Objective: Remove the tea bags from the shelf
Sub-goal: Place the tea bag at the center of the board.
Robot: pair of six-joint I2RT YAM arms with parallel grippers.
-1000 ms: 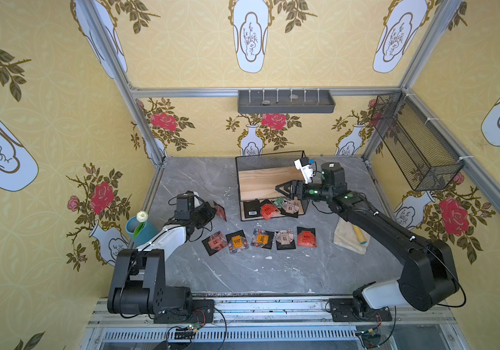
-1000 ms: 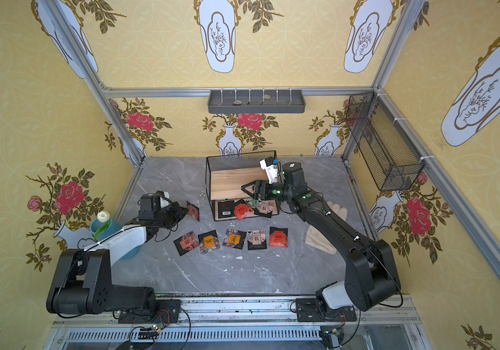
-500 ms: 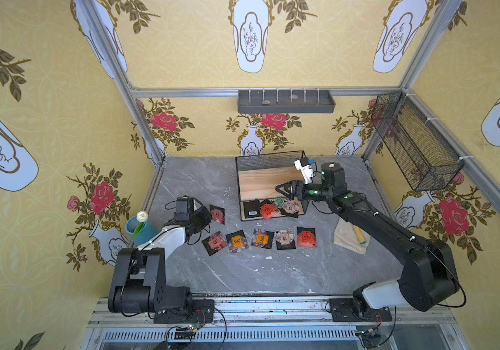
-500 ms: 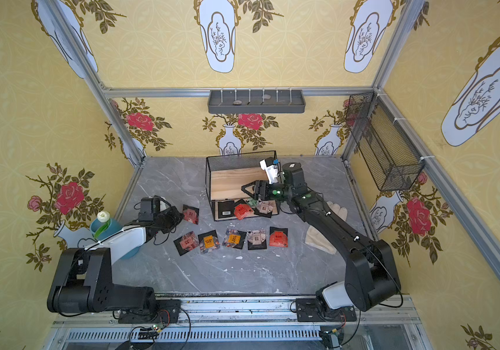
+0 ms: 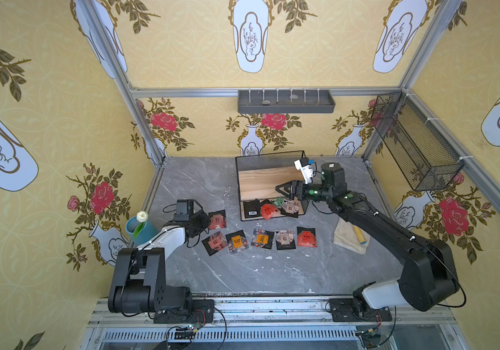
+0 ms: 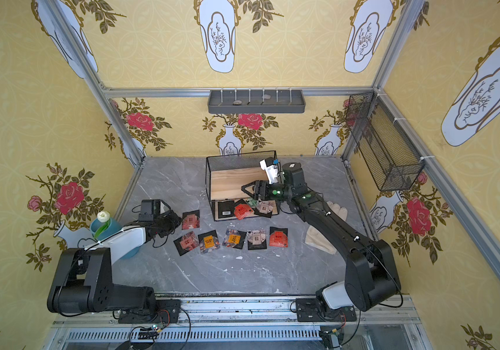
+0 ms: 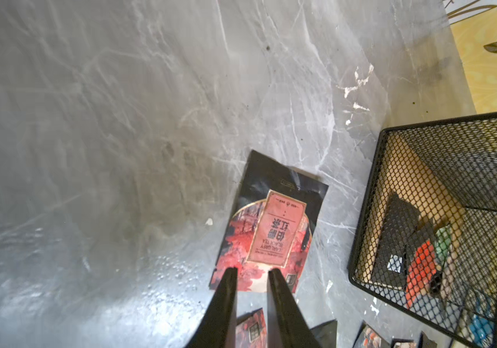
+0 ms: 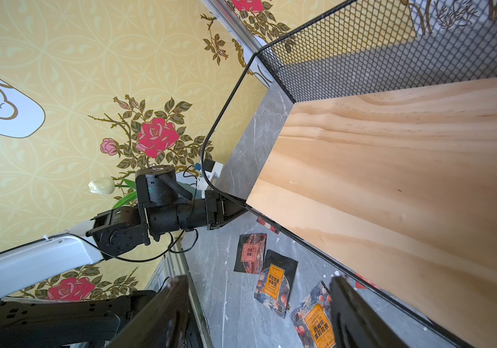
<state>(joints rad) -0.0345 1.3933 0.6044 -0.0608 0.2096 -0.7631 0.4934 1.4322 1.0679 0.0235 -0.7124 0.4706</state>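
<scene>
The shelf (image 5: 260, 181) stands at the back of the table, its upper board bare. On its lower board lie several tea bags: a red one (image 5: 268, 210), a beige one (image 5: 291, 207) and a black back (image 5: 251, 209). Several more lie in a row on the table (image 5: 262, 238). A red tea bag (image 7: 274, 229) lies flat just past my left gripper (image 7: 251, 269), whose jaws stand slightly apart with nothing between them. In both top views it is low at the table's left (image 6: 177, 220). My right gripper (image 8: 259, 286) hangs wide open and empty over the shelf's front edge (image 5: 280, 189).
A blue cup with a white tulip (image 5: 139, 227) stands by the left arm. A crumpled cloth with a yellow-handled tool (image 5: 348, 239) lies under the right arm. A grey tray (image 5: 285, 103) hangs on the back wall, a black mesh basket (image 5: 415, 151) on the right wall.
My left gripper came down towards the table with the red tea bag, then its jaws parted and the bag now lies flat. The right arm has not moved.
</scene>
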